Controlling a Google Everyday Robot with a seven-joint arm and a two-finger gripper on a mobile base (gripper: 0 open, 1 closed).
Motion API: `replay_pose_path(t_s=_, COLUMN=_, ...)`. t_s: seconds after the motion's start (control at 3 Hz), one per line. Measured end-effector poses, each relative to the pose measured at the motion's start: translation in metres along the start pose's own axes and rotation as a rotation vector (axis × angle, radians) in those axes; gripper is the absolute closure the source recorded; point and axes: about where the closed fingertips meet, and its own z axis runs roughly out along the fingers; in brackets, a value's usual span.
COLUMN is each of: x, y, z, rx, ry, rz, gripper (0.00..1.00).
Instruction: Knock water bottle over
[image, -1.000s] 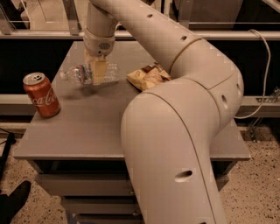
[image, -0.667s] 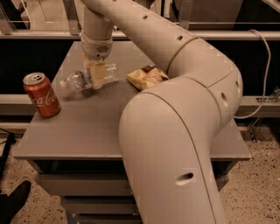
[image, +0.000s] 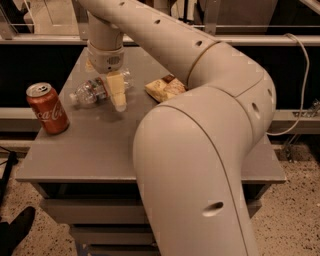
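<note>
The water bottle, clear ribbed plastic with a white cap pointing left, lies on its side on the grey table, right of the red Coca-Cola can. My gripper hangs from the arm directly over the bottle's right half, its cream fingers pointing down at the table in front of the bottle. The fingers cover part of the bottle.
The cola can stands upright near the table's left edge. A yellow snack packet lies right of the gripper. My large arm fills the right and front of the view. A rail and a cable run behind the table.
The bottle has swung slightly, with its cap end now a little further toward the front. My gripper has shifted slightly left and lower.
</note>
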Motion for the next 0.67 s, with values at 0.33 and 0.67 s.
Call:
replay_pose_path(t_s=0.33, x=-0.0005, y=0.0019, z=0.0012, rx=-0.006, ry=0.007, rz=-0.018, gripper=0.0)
replay_pose_path(t_s=0.67, x=0.0013, y=0.0027, z=0.0005, rx=-0.007, ry=0.0, rz=-0.014, gripper=0.0)
